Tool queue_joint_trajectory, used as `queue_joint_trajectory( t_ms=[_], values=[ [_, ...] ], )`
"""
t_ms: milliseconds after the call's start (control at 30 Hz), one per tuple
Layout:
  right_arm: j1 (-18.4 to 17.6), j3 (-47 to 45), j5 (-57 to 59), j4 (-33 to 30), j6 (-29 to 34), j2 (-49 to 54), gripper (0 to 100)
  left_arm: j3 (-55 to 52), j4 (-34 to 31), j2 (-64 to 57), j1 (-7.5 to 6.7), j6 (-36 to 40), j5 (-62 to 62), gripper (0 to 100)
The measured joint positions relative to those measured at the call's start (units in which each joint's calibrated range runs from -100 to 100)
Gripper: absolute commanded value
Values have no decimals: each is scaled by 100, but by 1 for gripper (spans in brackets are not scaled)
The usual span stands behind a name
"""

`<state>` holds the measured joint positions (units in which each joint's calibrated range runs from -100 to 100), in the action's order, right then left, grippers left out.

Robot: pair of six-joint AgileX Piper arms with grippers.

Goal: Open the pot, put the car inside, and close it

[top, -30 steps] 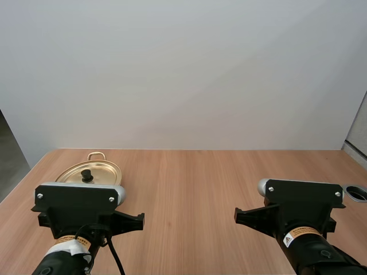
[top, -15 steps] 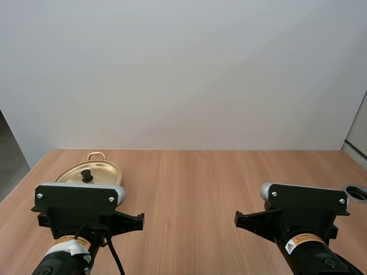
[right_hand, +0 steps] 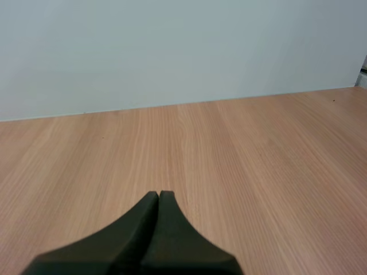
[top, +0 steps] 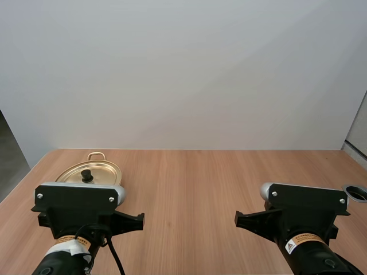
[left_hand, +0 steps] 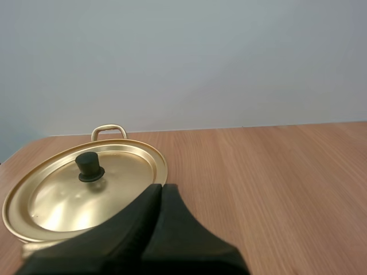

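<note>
A wooden surface (top: 200, 183) bears the golden pot (left_hand: 109, 133), its lid (left_hand: 123, 186) seemingly seated flat. The left end effector (left_hand: 160, 189), fingers pressed together, hovers just beside the pot's near rim. The right end effector (right_hand: 159, 196), likewise pressed together, is well apart to the pot's right.

Bare wood runs across the middle and right of the table (top: 206, 177), open to a gripper from any side. The lidded pot (top: 103, 170) blocks the far left, just ahead of the left gripper (left_hand: 161, 187). What may be a round hole (top: 356, 193) sits at the right edge.
</note>
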<state>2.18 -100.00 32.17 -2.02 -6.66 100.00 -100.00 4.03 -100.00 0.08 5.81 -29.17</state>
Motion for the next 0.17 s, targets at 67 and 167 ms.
queue_joint_trajectory(
  t_ms=[67,167],
  values=[
    [0,0,-42,0,0,0,0,0,0,0,0,0,0,0],
    [0,0,-42,0,0,0,0,0,0,0,0,0,0,0]
  ],
)
